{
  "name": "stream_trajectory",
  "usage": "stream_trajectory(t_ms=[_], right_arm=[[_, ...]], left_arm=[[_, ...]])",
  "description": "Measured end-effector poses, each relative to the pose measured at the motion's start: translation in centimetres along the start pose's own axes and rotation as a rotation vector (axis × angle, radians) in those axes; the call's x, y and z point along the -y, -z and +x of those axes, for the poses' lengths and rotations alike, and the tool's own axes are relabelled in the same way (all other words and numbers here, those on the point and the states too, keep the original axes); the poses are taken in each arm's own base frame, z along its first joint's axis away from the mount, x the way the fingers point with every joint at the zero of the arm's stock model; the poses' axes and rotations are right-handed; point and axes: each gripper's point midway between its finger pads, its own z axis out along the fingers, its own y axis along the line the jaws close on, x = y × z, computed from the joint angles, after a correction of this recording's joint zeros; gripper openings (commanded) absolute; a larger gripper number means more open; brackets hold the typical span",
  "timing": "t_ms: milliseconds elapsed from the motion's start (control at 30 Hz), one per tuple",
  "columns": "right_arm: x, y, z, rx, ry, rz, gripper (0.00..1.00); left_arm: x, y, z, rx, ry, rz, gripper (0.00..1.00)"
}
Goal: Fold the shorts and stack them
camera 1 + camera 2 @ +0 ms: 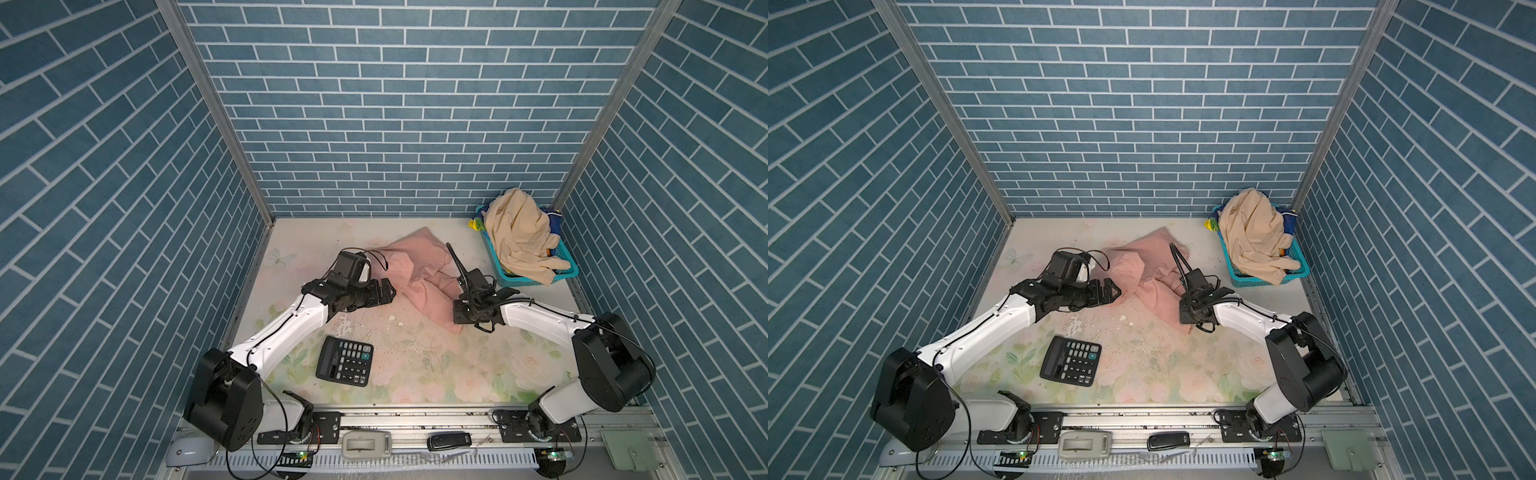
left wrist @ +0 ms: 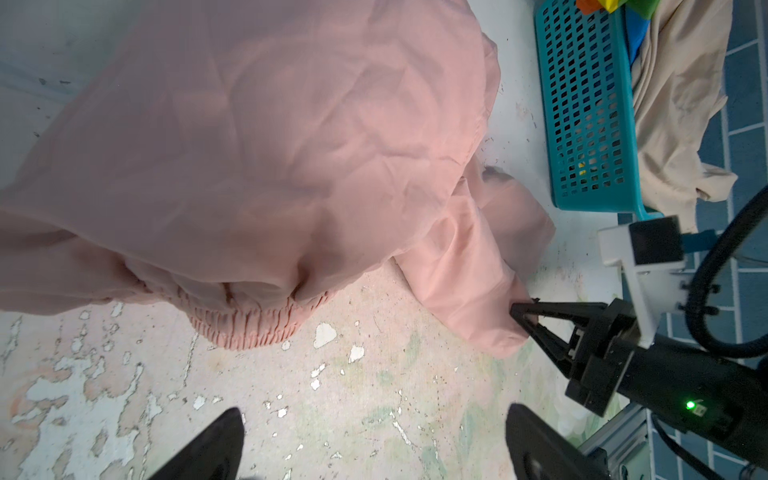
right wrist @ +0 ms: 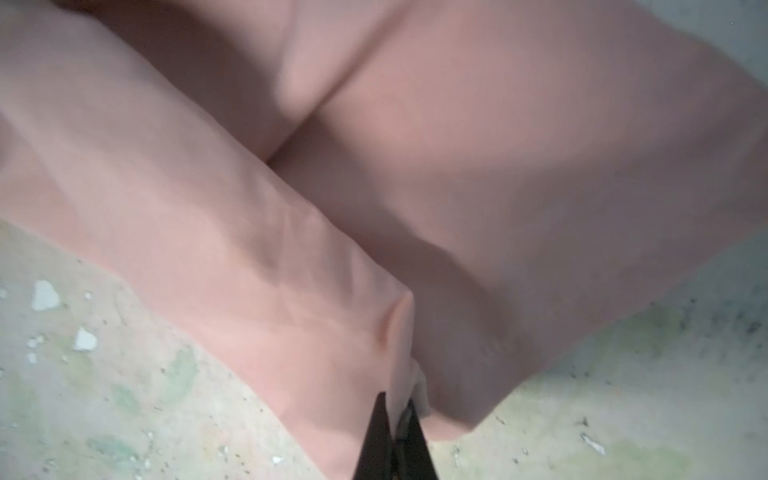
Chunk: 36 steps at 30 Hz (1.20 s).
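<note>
Pink shorts [image 1: 419, 274]: thin, smooth salmon cloth, crumpled, with gathered elastic at the waist. They lie on the table [image 1: 436, 374] to the left of the basket [image 1: 565, 272] in both top views, near it but not touching.
Basket: rectangular teal plastic mesh at the table's far right corner.
Basket contents: beige shorts [image 1: 519, 237], soft matt cloth, heaped on top and hanging over the near rim. Striped shorts [image 1: 555, 220], shiny, show blue and yellow beneath.
Right gripper [image 3: 395, 411]: closed, pinching a leg hem of the pink shorts at the end nearest the front.
Left gripper [image 2: 376, 415]: jaws wide apart, holding nothing, above bare table on the shorts' side away from the basket.
Table surface: floral print, worn, with white flakes.
Open room: a bare strip between the pink shorts and the basket, and a wide bare area in front of the basket.
Calculator [image 1: 344, 360]: black and flat, well apart from the basket, toward the front left.
</note>
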Motion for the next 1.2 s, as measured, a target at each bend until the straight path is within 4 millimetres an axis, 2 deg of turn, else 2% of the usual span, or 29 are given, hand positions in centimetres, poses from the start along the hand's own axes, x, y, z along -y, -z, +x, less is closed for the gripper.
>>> stream_trajectory(t_ms=[100, 200, 300, 367, 467, 533, 633, 900, 1067, 1133, 1200], right_arm=[[-1.0, 1.8, -3.1, 0.064, 0.007, -0.021, 0.00], [-1.4, 5.6, -7.3, 0.173, 0.010, -0.038, 0.00], [-0.4, 11.9, -11.9, 0.334, -0.011, -0.043, 0.00], [1.0, 16.4, -14.3, 0.442, -0.038, -0.034, 0.00], [3.1, 21.3, -15.9, 0.547, -0.068, -0.007, 0.00], [4.1, 22.8, -16.0, 0.574, -0.077, 0.013, 0.00], [5.3, 23.0, -15.5, 0.556, -0.091, 0.037, 0.00], [7.2, 20.5, -13.8, 0.473, -0.119, 0.057, 0.00], [7.9, 19.9, -13.4, 0.453, -0.137, 0.049, 0.00], [8.1, 19.8, -13.4, 0.450, -0.143, 0.047, 0.00], [8.3, 19.6, -13.3, 0.445, -0.148, 0.044, 0.00]], left_arm=[[0.0, -0.2, 0.8, -0.024, -0.031, -0.030, 1.00], [0.1, -0.7, 1.4, -0.061, -0.080, -0.093, 1.00], [0.5, -1.7, 1.6, -0.087, -0.141, -0.151, 0.99], [0.7, -2.2, 2.1, -0.100, -0.180, -0.183, 1.00], [1.1, -2.9, 2.6, -0.118, -0.224, -0.210, 0.99], [1.6, -3.7, 2.8, -0.128, -0.245, -0.218, 1.00], [1.9, -5.3, 2.9, -0.150, -0.258, -0.228, 1.00], [1.8, -8.5, 3.6, -0.188, -0.302, -0.290, 1.00], [0.2, -9.4, 3.4, -0.205, -0.379, -0.412, 0.99], [-0.9, -9.0, 2.5, -0.196, -0.400, -0.475, 0.94], [-2.1, -8.2, 1.3, -0.187, -0.397, -0.525, 0.79]])
